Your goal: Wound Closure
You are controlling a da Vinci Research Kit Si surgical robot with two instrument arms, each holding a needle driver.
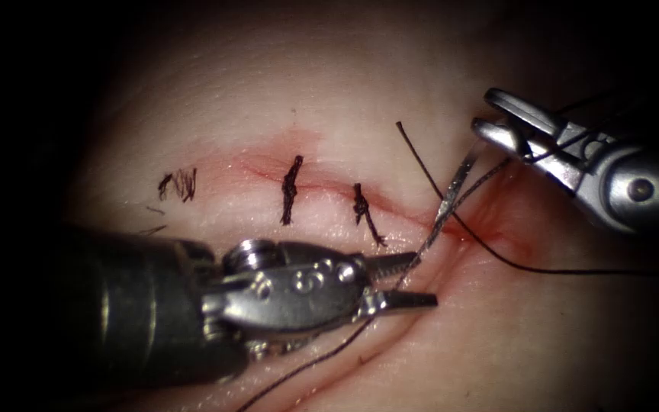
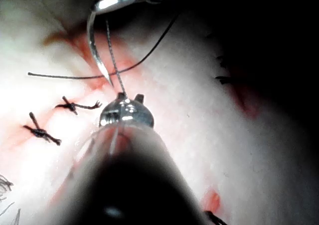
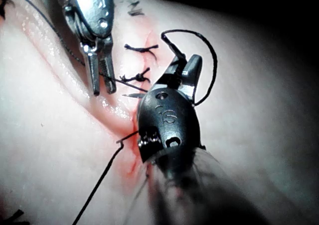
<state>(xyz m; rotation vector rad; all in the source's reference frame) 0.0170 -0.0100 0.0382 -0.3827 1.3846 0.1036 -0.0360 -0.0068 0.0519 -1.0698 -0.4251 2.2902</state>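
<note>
While right tool [image 1: 490, 126] grips curved steel needle [image 1: 451, 191], left tool [image 1: 406, 281] gapes.

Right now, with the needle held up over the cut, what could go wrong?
1. The right tool holds the needle near its blunt end; the point hangs close above the tissue by the cut and could scratch it.
2. The left tool has open jaws around the thread, which could slip free.
3. Loose thread near the right tool could snag.

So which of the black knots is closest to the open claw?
The right-hand stitch, just above the left tool; the other stitch sits farther left along the cut.
</note>
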